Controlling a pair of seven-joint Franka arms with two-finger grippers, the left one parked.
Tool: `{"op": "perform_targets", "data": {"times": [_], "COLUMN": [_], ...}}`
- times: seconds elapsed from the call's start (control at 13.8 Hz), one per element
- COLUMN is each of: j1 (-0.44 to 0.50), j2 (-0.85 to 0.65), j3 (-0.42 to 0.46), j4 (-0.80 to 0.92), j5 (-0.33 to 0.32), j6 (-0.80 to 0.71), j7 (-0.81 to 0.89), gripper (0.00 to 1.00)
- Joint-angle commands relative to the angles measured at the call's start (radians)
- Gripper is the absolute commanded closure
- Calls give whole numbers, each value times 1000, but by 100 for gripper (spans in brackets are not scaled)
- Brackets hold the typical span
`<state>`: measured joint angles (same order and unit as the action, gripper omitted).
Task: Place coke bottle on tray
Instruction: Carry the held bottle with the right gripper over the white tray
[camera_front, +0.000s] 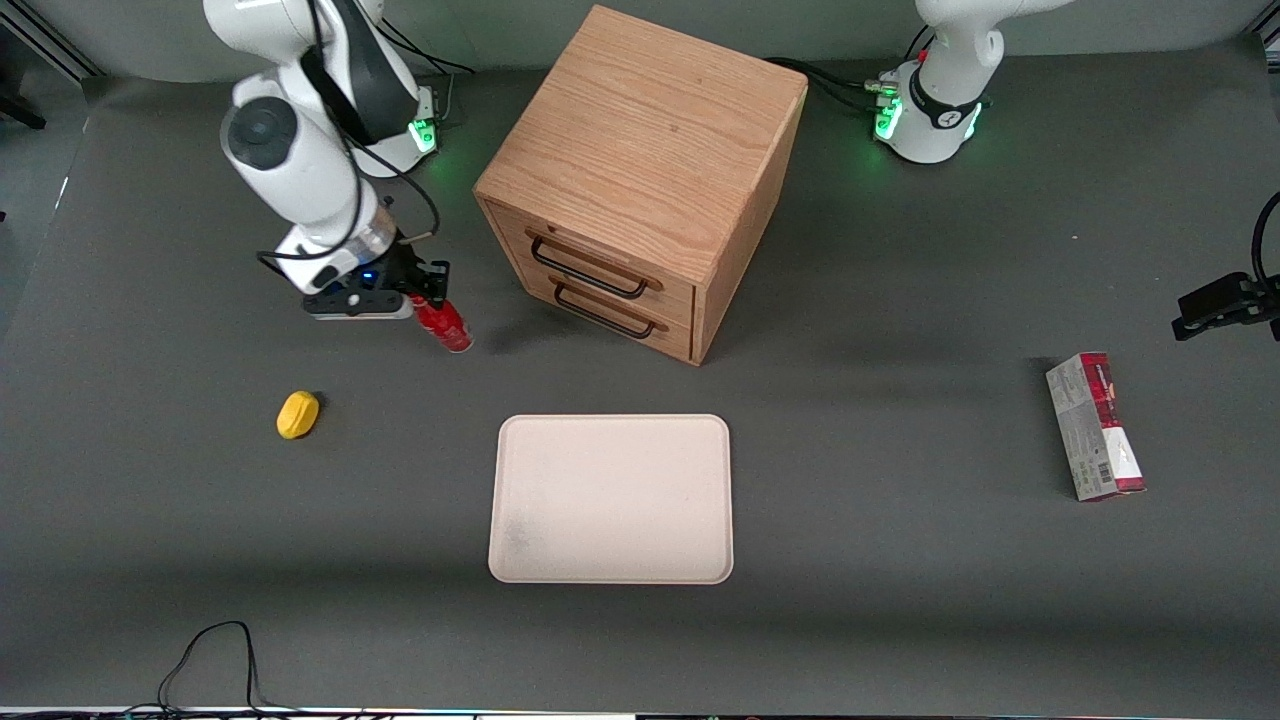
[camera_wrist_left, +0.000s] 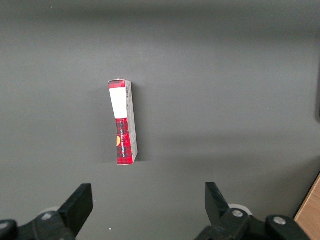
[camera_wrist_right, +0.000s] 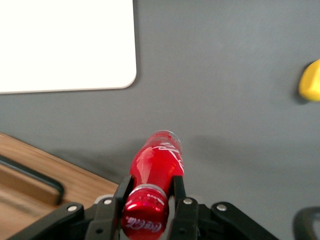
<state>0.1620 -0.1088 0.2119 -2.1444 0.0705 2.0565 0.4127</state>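
Two jaws of the gripper (camera_front: 428, 297) clamp the tilted coke bottle (camera_front: 443, 325), beside the cabinet (camera_front: 640, 170), tray (camera_front: 611, 500) nearer the camera

One coke bottle (camera_front: 443, 325) is held tilted in the working arm's gripper (camera_front: 425, 296), whose fingers (camera_wrist_right: 178, 192) pinch its neck, beside the one wooden cabinet (camera_front: 640, 180), which has two drawers with two black handles. One tray (camera_front: 611, 498) lies nearer the front camera than the cabinet. One yellow object (camera_front: 298, 414) lies toward the working arm's end of the table and one red-and-grey carton (camera_front: 1095, 426) toward the parked arm's end.
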Motion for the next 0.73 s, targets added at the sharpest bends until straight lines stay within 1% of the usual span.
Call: {"op": "perform_targets", "data": {"times": [0.0,0.22,0.36,0.51,0.58,0.65], "j1": [-47,-50,-49,-44,-44,-44], "j2": [173,360,472,572,612,651], "j3": [1,4,9,27,56,90], "j4": [420,809,1031,1174,1205,1230], "j5": [-27,-95,-107,-132,-155,-193], "j6": [-285,-508,-571,-575,-559,-512], "j7": [-3,-2,0,0,-2,0], "gripper": [100,100,100,100,100,100]}}
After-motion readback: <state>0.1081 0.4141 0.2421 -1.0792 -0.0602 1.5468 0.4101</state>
